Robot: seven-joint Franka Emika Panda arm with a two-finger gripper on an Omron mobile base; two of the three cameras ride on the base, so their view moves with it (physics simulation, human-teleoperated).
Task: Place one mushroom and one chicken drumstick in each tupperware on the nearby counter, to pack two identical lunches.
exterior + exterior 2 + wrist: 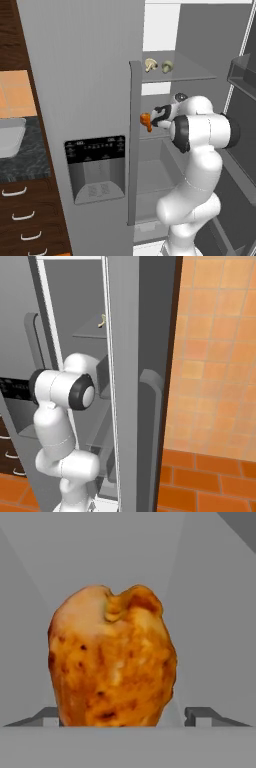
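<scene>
My gripper is open around a golden-brown chicken drumstick, at the edge of the open fridge beside its left door. In the hand view the drumstick stands large between the two dark finger tips, and the gripper is open around its lower end. Two mushrooms lie on the upper fridge shelf; one mushroom also shows in the right base view. The dark speckled counter is at the far left, with a pale container on it.
The grey fridge door with its dispenser panel and long handle stands between arm and counter. The right fridge door hangs open beside the arm. Brown drawers sit below the counter. An orange tiled wall is on the right.
</scene>
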